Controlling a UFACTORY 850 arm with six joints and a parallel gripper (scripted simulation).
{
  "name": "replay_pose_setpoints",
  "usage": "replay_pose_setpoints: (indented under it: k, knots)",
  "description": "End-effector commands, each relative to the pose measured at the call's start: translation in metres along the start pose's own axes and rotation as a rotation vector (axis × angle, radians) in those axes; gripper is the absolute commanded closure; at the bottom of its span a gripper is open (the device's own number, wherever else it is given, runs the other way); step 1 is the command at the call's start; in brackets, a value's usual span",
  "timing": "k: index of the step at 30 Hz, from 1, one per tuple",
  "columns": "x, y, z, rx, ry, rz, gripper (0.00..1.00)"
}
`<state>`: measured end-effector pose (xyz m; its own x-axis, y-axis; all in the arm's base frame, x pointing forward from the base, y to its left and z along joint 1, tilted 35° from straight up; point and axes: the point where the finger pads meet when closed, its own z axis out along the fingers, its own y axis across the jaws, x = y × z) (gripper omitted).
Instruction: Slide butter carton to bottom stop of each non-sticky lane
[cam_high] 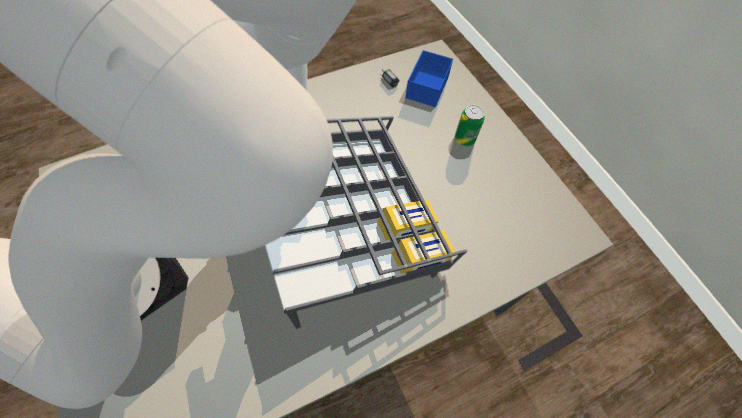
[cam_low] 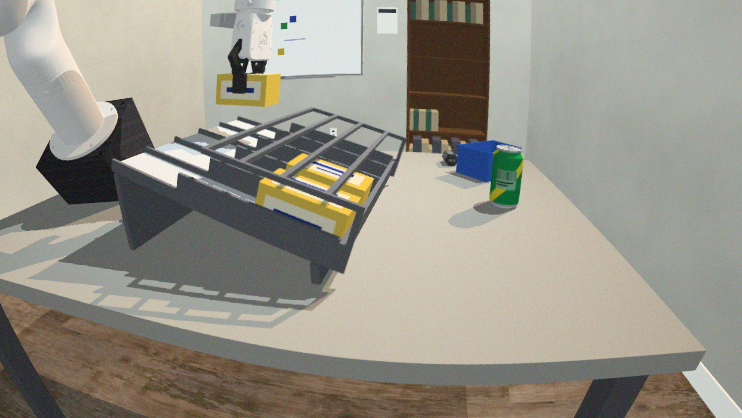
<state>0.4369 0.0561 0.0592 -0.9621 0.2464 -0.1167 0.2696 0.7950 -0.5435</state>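
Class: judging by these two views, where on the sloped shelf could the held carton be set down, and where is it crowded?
The gripper holds a butter carton above the shelf. Lanes beside the two cartons show bare white floor. Crowded: both cartons sit side by side in neighbouring lanes against the stop.

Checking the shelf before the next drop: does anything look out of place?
No: two butter cartons sit side by side in neighbouring lanes of the shelf, and both reach the stop. The gripper holds the third carton aloft.
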Motion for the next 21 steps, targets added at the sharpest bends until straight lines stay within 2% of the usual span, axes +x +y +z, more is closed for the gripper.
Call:
replay_pose_setpoints:
  k: [1, 2, 18, 19, 21]
  knots:
    - [-0.0006, 0.0003, -0.0005, 0.0, 0.002, 0.0, 1.0]
    - [0.0, 0.0012, -0.0004, -0.001, 0.101, 0.0, 1.0]
    - [0.0, 0.0012, -0.0004, -0.001, 0.101, 0.0, 1.0]
    - [-0.0004, 0.0011, -0.0001, -0.001, 0.201, 0.0, 1.0]
    - [-0.0004, 0.0011, -0.0001, -0.001, 0.201, 0.0, 1.0]
